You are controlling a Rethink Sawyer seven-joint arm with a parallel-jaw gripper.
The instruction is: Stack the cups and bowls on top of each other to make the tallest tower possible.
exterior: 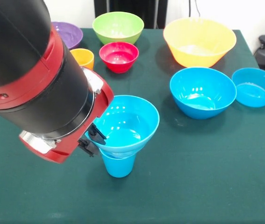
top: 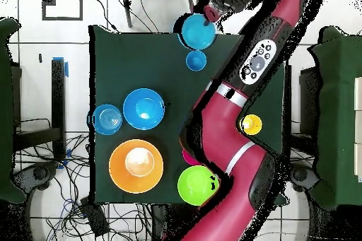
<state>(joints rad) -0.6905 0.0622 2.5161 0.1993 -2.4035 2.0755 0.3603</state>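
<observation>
Tower (exterior: 121, 140) beginning at table centre — a blue bowl (exterior: 125, 123) held in the air near a blue cup (exterior: 118, 165); gripper (exterior: 92, 140) pinching the bowl's 9 o'clock rim. Remaining bowls — largest yellow-orange (exterior: 200, 42) at 1 o'clock — awaiting stacking.

Bright plastic on a dark green table (exterior: 207, 177)

Blue bowl (exterior: 125, 123) held in the air near blue cup (exterior: 118, 165) at centre frame; purple (exterior: 69, 32), green (exterior: 118, 26), red (exterior: 118, 56) and yellow-orange (exterior: 199, 41) bowls along the top; red-and-black arm (exterior: 34, 79) at left.
</observation>
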